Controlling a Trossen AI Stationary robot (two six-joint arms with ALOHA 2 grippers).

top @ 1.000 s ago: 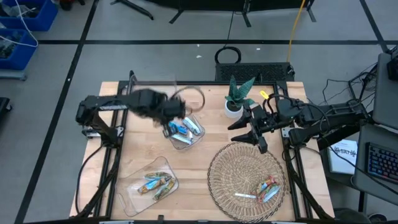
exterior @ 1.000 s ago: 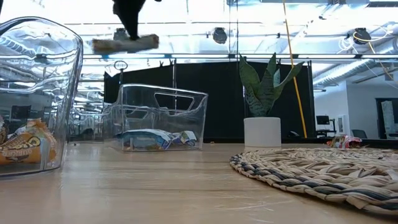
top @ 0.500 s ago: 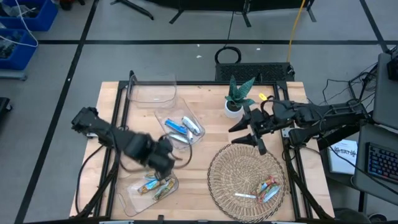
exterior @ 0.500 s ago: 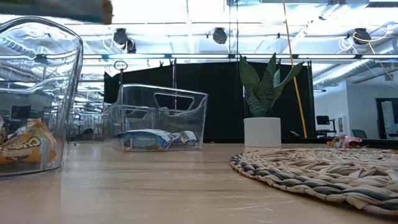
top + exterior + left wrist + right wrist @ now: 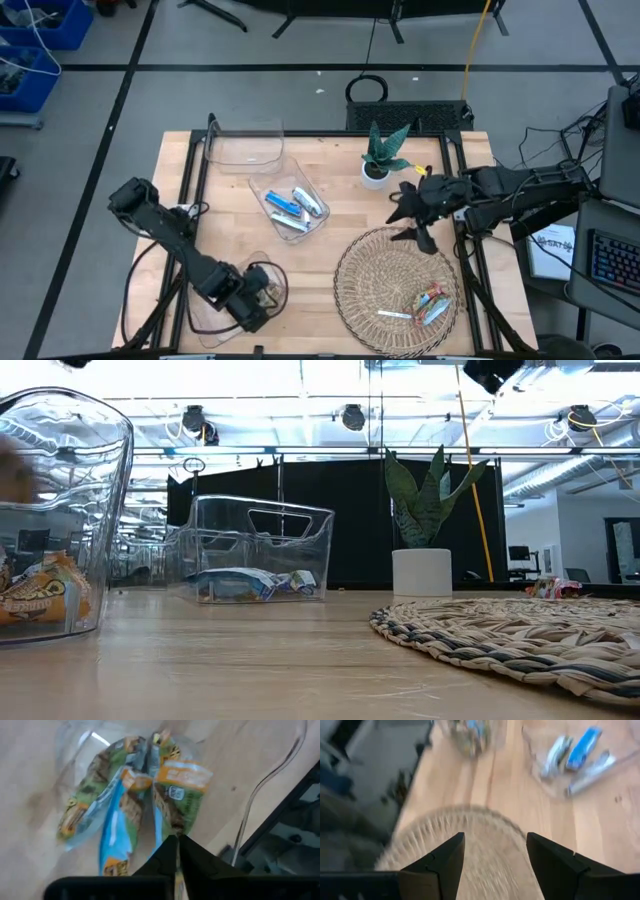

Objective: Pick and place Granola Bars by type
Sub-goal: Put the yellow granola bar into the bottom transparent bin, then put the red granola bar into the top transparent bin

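High view shows my left end effector (image 5: 255, 308) low over the clear bin (image 5: 205, 320) at the table's (image 5: 330, 225) near left corner. Its fingers are pinched on a granola bar, right above the green-gold granola bars (image 5: 125, 805) lying in that bin. My right end effector (image 5: 410, 212) hovers with fingers spread wide and empty at the far edge of the woven basket (image 5: 370, 270), which holds orange-red and silver bars (image 5: 425, 305). Blue bars (image 5: 295, 205) lie in the middle bin (image 5: 270, 185).
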